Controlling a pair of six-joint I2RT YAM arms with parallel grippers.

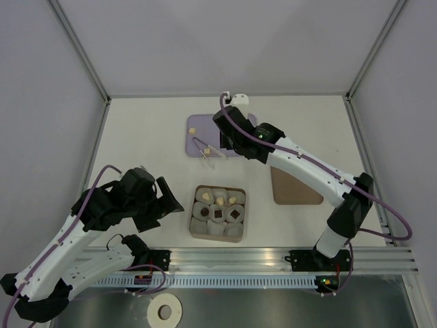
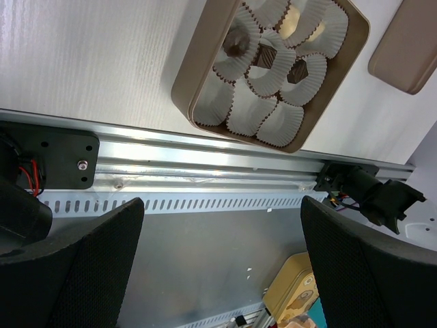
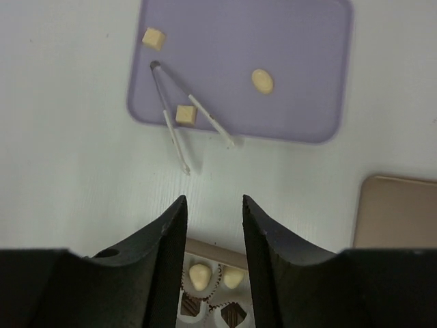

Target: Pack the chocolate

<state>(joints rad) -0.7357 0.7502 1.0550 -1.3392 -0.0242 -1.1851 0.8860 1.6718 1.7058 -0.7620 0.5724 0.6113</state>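
Hovering above the worktop (image 1: 136,130), I am holding my right pincer (image 3: 213,201) partly parted, its two black fingers gripping nothing and bare surface showing in the gap. At 12 o'clock from it a purple mat (image 3: 300,41) is lying flat, and loose chocolate (image 3: 185,114) is resting on it. One pale square is sitting between the two prongs of the tweezers (image 3: 168,121) toward the mat's 8 o'clock edge. Another pale square (image 3: 153,38) is lying near the 10 o'clock corner, and a pale oval piece (image 3: 262,81) is lying close to the middle. The prong tips are reaching past the mat's edge onto the worktop.

At 6 o'clock from the mat in the top view, the brown box (image 1: 193,212) is holding white paper cups (image 2: 280,123). Dark pieces (image 2: 263,58) are sitting in the middle cups and pale pieces (image 3: 199,275) in the row toward 12 o'clock. A flat brown lid (image 1: 295,188) is lying at 2 o'clock from the box, apart from it.

I am holding my left pincer (image 2: 220,205) spread wide and gripping nothing, at 9 o'clock from the box, near it without touching.
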